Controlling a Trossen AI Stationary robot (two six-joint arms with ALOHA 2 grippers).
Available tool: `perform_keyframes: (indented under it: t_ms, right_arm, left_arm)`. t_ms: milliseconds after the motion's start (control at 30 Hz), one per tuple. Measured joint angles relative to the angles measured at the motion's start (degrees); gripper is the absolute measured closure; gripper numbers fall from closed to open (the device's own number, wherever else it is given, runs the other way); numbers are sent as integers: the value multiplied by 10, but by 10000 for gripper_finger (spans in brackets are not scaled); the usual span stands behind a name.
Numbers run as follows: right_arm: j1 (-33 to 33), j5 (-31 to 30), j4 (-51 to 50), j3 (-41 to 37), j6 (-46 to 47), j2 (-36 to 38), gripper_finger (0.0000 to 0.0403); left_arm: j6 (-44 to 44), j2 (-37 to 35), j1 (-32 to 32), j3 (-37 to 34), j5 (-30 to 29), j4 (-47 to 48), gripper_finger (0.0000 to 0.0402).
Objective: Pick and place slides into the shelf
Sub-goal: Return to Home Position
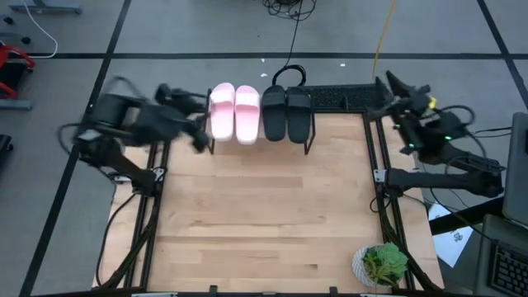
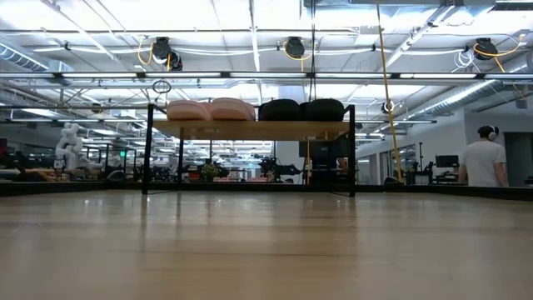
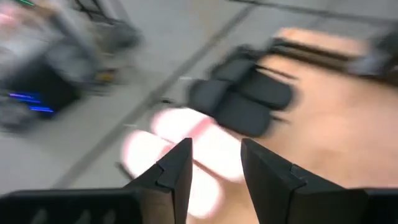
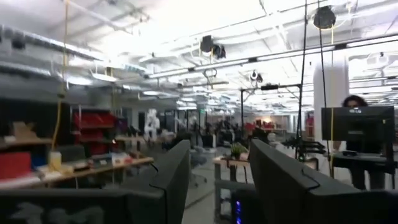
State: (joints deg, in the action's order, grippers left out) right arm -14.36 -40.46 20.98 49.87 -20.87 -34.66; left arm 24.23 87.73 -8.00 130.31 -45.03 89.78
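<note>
At the 12 o'clock edge of the bench (image 1: 264,214): the shelf (image 2: 250,130), wood plank on thin black legs. All four slides are on the plank in one row, side by side.
- Pink pair (image 1: 234,113) on the 9 o'clock half, the two touching each other.
- Black pair (image 1: 276,113) on the 3 o'clock half, touching each other and just beside the pink.
- From bench height, four rounded ends show above the plank: two pink, then two black.

Left claw (image 3: 214,146): at about 10 o'clock in the high view, just beside the shelf's pink end and off the plank. Fingers are spread, released, with nothing between them. Its wrist camera looks past them onto both pairs.

Right claw (image 4: 217,149): at about 2 o'clock, outside the bench edge and well apart from the shelf. Fingers are spread, released and empty, pointing out into the room.

Potted plant (image 1: 381,266) at the 5 o'clock corner. A person (image 2: 481,158) stands in the room beyond, at 3 o'clock of the shelf in the low view.
</note>
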Motion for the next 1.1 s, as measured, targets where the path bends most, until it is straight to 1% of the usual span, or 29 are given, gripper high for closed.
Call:
perform_keyframes:
  t_ms: [100,167,267,400,467,533,600,667,833,900,1000,1100]
  right_arm:
    - [13,0,-22,0,9,40,248]
    - [21,0,-37,0,33,64,248]
    - [29,0,-60,0,97,93,248]
    - [36,0,-117,0,196,130,248]
    - [37,0,-166,0,217,144,248]
    - [37,1,-221,0,234,157,248]
    - [37,3,-271,0,265,168,248]
    - [37,19,-324,0,290,176,248]
    - [37,113,-414,0,309,185,248]
    - [37,132,-442,0,312,185,248]
    - [37,134,-481,0,315,185,248]
    - [37,112,-498,0,295,185,248]
  left_arm:
    - [38,-57,-18,0,70,2,266]
    - [43,-91,-41,0,96,2,266]
    - [49,-129,-83,-11,135,2,266]
    - [54,-180,-167,-65,140,2,266]
    - [87,-210,-212,-110,128,2,266]
    - [138,-246,-255,-167,93,1,266]
    - [201,-289,-299,-235,45,-10,266]
    - [238,-335,-342,-312,6,-44,266]
    - [229,-442,-426,-518,-39,-209,266]
    - [228,-480,-452,-597,-50,-282,266]
    - [216,-532,-488,-712,-74,-388,266]
    - [197,-575,-515,-813,-95,-482,266]
